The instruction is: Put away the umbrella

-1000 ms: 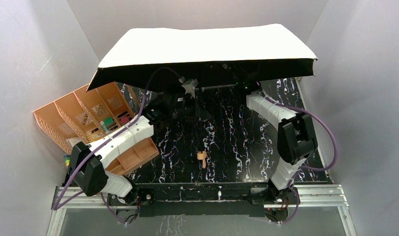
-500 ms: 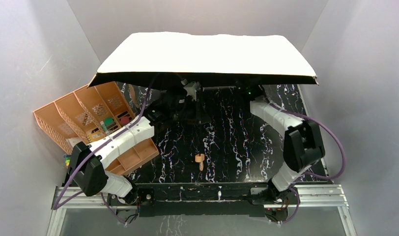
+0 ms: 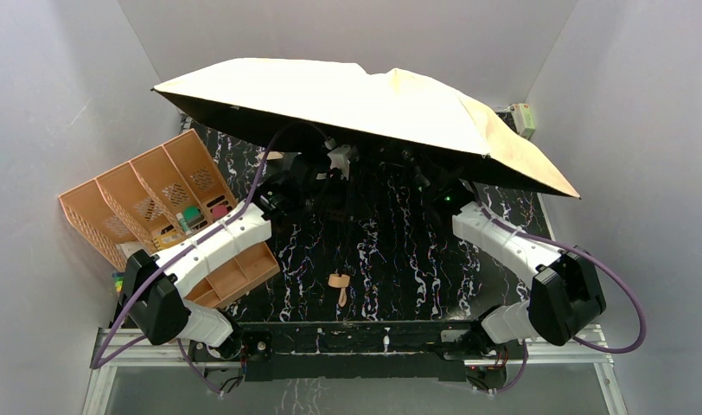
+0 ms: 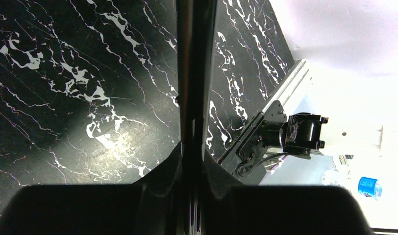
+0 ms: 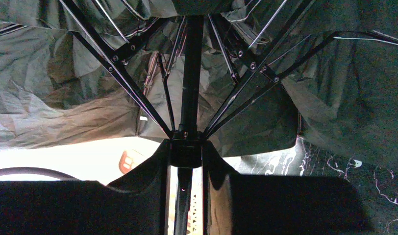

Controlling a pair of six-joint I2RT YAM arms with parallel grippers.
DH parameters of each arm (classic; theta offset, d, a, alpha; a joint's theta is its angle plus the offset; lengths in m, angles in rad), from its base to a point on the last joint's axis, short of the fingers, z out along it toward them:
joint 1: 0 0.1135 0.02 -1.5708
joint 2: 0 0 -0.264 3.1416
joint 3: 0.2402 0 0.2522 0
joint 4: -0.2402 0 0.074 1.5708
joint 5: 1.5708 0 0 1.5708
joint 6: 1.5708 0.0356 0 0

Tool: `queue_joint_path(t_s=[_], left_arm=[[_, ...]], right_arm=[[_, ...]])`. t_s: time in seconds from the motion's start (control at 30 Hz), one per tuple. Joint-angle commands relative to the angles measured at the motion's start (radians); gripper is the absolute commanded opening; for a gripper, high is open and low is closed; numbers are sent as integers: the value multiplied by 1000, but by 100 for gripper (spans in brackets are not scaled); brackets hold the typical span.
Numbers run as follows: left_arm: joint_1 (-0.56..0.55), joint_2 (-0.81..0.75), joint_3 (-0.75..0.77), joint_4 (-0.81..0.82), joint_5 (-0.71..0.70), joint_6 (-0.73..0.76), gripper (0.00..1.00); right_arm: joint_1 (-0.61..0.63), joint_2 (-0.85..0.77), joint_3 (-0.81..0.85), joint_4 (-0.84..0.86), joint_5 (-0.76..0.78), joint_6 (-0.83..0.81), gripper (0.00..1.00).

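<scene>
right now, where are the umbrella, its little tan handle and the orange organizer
umbrella (image 3: 356, 91), top external view, tan outer side of the open canopy
handle (image 3: 337, 280), top external view, its light-tan body
orange organizer (image 3: 88, 226), top external view, its latticed left outer wall

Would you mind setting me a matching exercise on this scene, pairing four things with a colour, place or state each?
Things:
1. umbrella
2. organizer
3. left gripper
4. table

Descriptions:
A. orange, on the left side
B. black with white veins
C. spread open, tan on top
D. shut on the shaft

Pairs: 1-C, 2-A, 3-D, 4-B
</scene>
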Motion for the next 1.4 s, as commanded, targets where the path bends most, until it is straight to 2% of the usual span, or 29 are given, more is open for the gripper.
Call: queue_joint_path(t_s=[0.0,0.23,0.43,0.63,0.87,0.9,0.97,1.07,1.2,1.23,1.37], left_arm=[[45,-30,16,20,-65,-36,0],[45,-37,28,34,-129,-37,0],[59,2,128,153,-196,35,0],[62,11,179,192,-215,80,0],[62,-4,144,169,-168,80,0],[62,-15,124,171,-150,75,3],[62,-47,65,172,-116,61,22],[61,-102,-6,157,-66,42,55],[58,-185,-74,68,-19,35,76],[57,-210,-91,45,-15,35,85],[54,-314,-160,-47,-22,25,97]], right_arm=[[6,-45,7,9,24,-54,0],[23,-85,-25,-87,-10,11,0],[152,-183,-187,-193,54,138,0],[249,-205,-252,-212,89,194,0],[256,-243,-248,-199,198,200,0],[256,-243,-239,-197,221,200,0],[256,-238,-221,-176,268,201,0],[254,-223,-190,-140,332,205,0],[254,-190,-167,-85,409,217,0],[254,-180,-162,-73,425,218,0],[253,-122,-126,-68,484,257,0]])
